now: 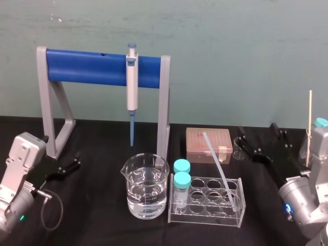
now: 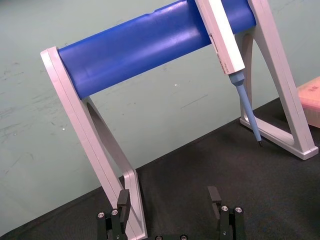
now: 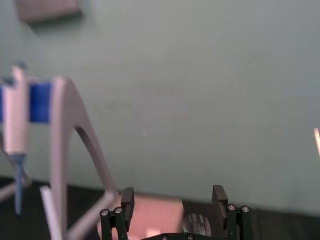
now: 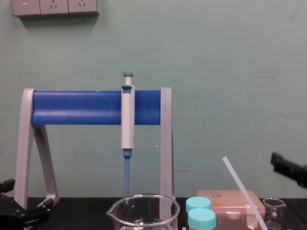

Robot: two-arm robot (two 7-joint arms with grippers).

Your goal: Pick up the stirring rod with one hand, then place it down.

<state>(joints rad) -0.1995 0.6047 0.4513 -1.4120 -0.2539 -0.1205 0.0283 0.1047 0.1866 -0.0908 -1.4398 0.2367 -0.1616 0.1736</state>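
The stirring rod [image 1: 219, 169] is a thin translucent white stick leaning in the clear tube rack [image 1: 207, 205], its top tilted to the back left; it also rises at the chest view's lower right [image 4: 242, 190]. My right gripper [image 1: 258, 129] hovers open behind and to the right of the rack, near a small glass beaker [image 1: 238, 148], apart from the rod. In the right wrist view its fingers [image 3: 127, 197] stand wide with nothing between them. My left gripper [image 1: 77, 160] rests open at the far left, beside the stand's leg [image 2: 112, 165].
A grey stand with a blue bar [image 1: 97, 66] carries a pipette [image 1: 132, 87] at the back. A large beaker of water [image 1: 145, 187] stands left of the rack, which holds two cyan-capped tubes [image 1: 181, 177]. A pink tip box [image 1: 207, 143] lies behind. A thin wooden stick [image 1: 309, 128] stands far right.
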